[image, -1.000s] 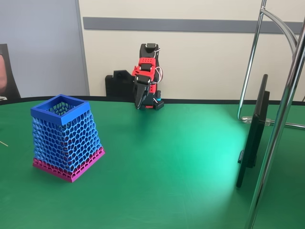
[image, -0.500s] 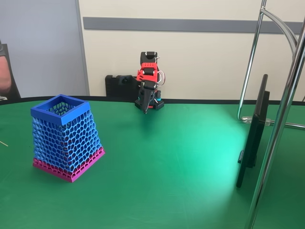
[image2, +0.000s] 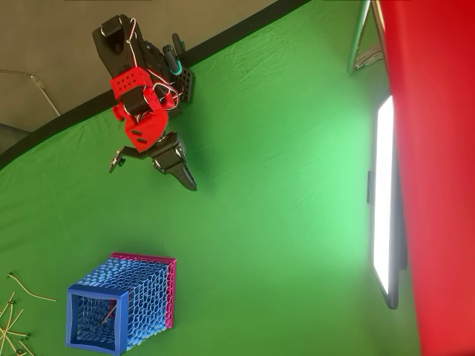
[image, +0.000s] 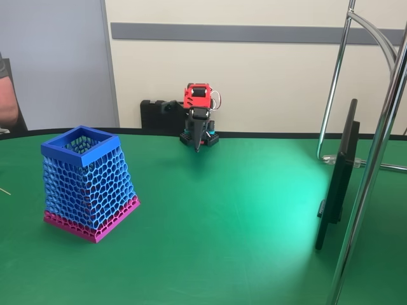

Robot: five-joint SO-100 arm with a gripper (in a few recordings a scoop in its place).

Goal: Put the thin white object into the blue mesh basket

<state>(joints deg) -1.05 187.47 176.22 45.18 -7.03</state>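
As things lie now: the tool (image: 198, 145) hangs point-down at the far middle of the desk (image: 222, 210), close in front of the arm's own base.
Tool state: in the overhead view the tool (image2: 185, 176) tapers to a single dark tip. Its two fingers look pressed together, with nothing seen between them.
Basket: the blue mesh basket (image: 79, 156) stands upright on its magenta band at the near left of the fixed view, open mouth up and well apart from the tool.
Task's thing: looking down through the mouth of the blue mesh basket (image2: 71, 315), a thin pale line lies inside on the mesh floor. I take this to be the thin white object (image2: 108, 314), though it is too small to be sure of its knob or its curve.
Long axis: that line runs on a slant across the inside of the basket, well within the rim, with no end poking over it.
Deciding relation: the object lies to the left of the tool and nearer the camera of the fixed view, walled in by the basket, so it can only be reached from straight above.
Other bits: a scatter of pale tan slivers (image2: 15, 319) lies on the desk just outside the basket's left side, and these are not the task's thing.
Judgement: the placing looks done, and no further carry seems called for.
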